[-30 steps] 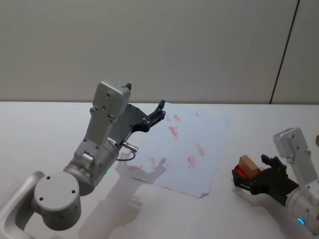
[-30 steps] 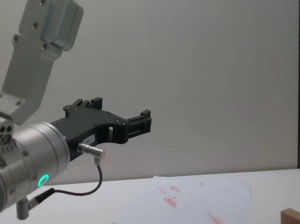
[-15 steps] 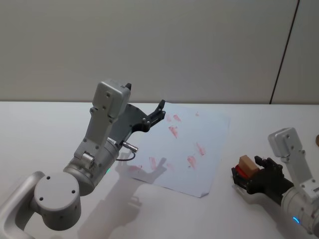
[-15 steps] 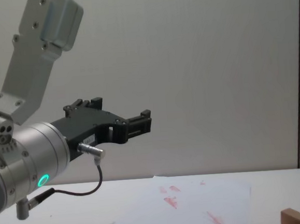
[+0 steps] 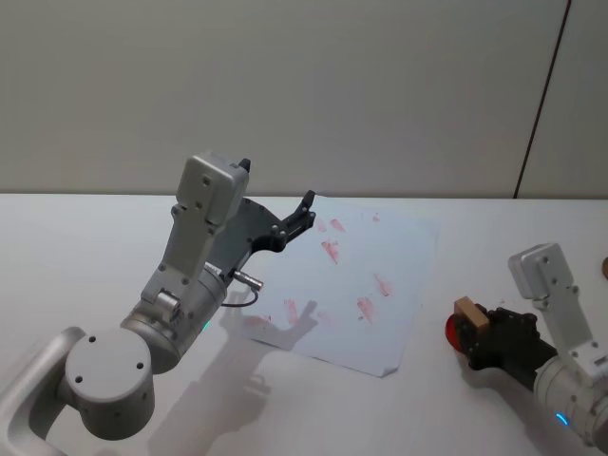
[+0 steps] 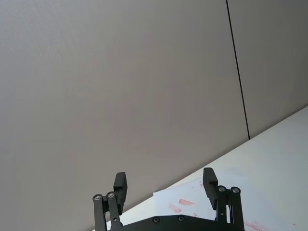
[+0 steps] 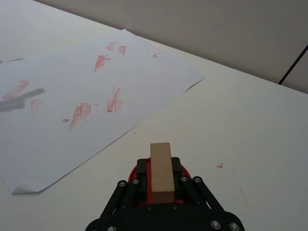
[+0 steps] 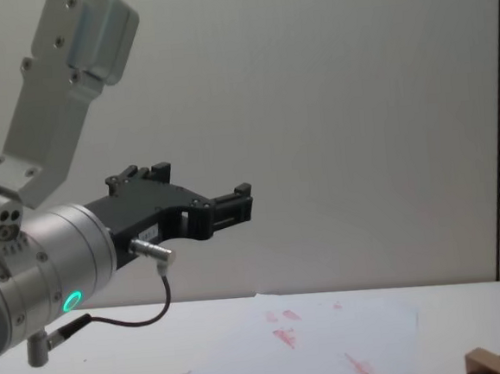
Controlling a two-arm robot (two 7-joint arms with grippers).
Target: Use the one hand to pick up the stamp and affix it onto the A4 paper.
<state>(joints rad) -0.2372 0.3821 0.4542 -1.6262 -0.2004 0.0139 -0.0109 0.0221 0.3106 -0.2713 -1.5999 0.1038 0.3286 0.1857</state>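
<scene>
The light-brown wooden stamp (image 7: 161, 171) stands upright on a round red ink pad (image 7: 181, 169), to the right of the A4 paper. My right gripper (image 7: 160, 169), on the arm with the blue light, is shut on the stamp, one black finger on each side. From the head camera, the stamp (image 5: 467, 312) sits at the tip of that gripper (image 5: 478, 328). The A4 paper (image 5: 375, 275) lies flat with scattered red prints. My left gripper (image 5: 306, 211) hangs open, raised above the paper's far left corner.
The white table (image 5: 85, 247) stretches to the left and in front of the paper. A small red mark (image 7: 219, 166) is on the table beside the ink pad. A brown object (image 5: 604, 266) peeks in at the right edge. A plain wall stands behind.
My right gripper has moved forward over the stamp and its fingers have come in around it. The left arm has stayed still.
</scene>
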